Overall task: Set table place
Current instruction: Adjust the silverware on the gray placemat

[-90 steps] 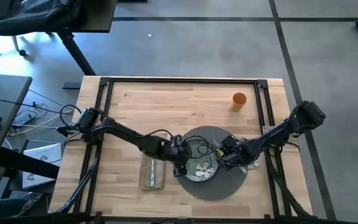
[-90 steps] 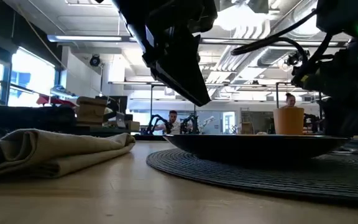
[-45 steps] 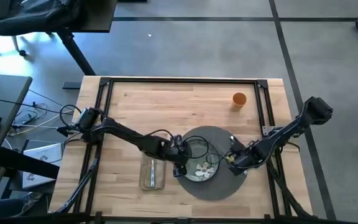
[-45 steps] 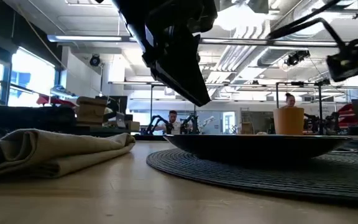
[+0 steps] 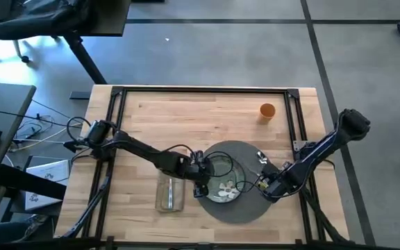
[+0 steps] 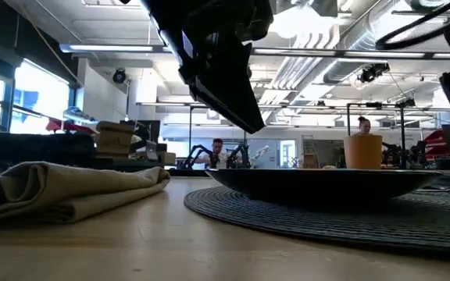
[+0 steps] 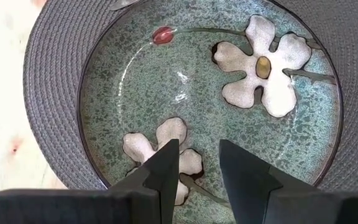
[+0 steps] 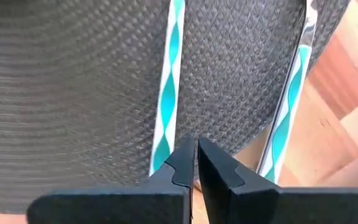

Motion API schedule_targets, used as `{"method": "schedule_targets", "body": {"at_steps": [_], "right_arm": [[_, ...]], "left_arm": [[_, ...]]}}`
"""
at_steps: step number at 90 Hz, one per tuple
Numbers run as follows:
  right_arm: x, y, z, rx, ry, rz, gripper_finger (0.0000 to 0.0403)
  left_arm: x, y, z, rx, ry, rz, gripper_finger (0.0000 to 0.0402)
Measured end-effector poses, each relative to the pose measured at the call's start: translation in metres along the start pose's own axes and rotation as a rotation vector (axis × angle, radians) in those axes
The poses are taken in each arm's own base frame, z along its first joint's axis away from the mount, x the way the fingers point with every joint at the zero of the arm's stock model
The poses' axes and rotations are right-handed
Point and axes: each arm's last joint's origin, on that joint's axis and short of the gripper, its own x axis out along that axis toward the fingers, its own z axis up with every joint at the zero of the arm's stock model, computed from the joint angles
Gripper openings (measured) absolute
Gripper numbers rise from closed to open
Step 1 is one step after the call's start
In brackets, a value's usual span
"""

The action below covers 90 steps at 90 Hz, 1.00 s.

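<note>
My right gripper (image 5: 268, 187) sits low over the right edge of the mat (image 5: 245, 208), its fingers (image 8: 185, 163) closed on nothing I can see. Just past the tips lie two pieces of cutlery with teal-striped handles: one (image 8: 169, 81) fully on the mat, the other (image 8: 288, 99) along the mat's rim where the wood of the table (image 5: 186, 114) begins. My left gripper (image 7: 197, 163) hangs over the plate (image 7: 210, 93) at the mat's centre, fingers apart and empty. The napkin (image 5: 170, 193) lies left of the mat with what may be a utensil on it, though I cannot tell from above; the cup (image 5: 267, 110) stands well apart toward the far right corner. I judge the step in hand is tidying the cutlery beside the plate. To do it well I should nudge with closed tips against a handle's side, pushing gently so the pieces lie parallel and neither rides the rim, and avoid dragging the mat.
</note>
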Motion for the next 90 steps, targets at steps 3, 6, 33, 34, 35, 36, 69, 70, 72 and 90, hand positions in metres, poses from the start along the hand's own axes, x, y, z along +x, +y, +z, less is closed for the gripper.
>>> {"method": "schedule_targets", "body": {"at_steps": [3, 6, 33, 34, 35, 36, 69, 70, 72, 90], "right_arm": [[0.002, 0.001, -0.001, -0.002, 0.013, -0.002, 0.0], [0.004, 0.003, -0.002, -0.007, 0.024, -0.003, 0.0], [0.008, 0.018, -0.004, 0.012, 0.067, 0.115, 0.0], [0.008, 0.018, -0.004, 0.012, 0.066, 0.123, 0.0], [0.008, 0.019, -0.004, 0.012, 0.066, 0.131, 0.0], [0.007, 0.02, -0.004, 0.012, 0.065, 0.139, 0.0], [0.005, 0.034, 0.0, 0.013, -0.009, 0.281, 0.0], [0.005, 0.034, 0.0, 0.009, -0.01, 0.28, 0.0], [0.005, 0.033, 0.0, 0.003, -0.011, 0.277, 0.0], [-0.003, 0.027, 0.012, 0.005, -0.138, 0.268, 0.0]], "left_arm": [[0.0, 0.0, 0.0, 0.0, 0.0, 0.0, 0.0097], [0.0, 0.0, 0.0, 0.0, -0.002, 0.0, 0.0097], [0.0, -0.001, 0.001, -0.004, -0.014, -0.005, 0.0097], [0.0, -0.001, 0.001, -0.004, -0.014, -0.005, 0.0097], [0.0, -0.001, 0.001, -0.004, -0.014, -0.005, 0.0097], [0.0, -0.001, 0.001, -0.004, -0.014, -0.005, 0.0097], [0.0, -0.001, 0.002, -0.006, -0.023, -0.007, 0.0097], [0.0, -0.001, 0.002, -0.006, -0.023, -0.007, 0.0097], [0.0, -0.001, 0.002, -0.007, -0.024, -0.007, 0.0097], [0.0, -0.001, 0.002, -0.006, -0.023, -0.007, 0.0097]]}}
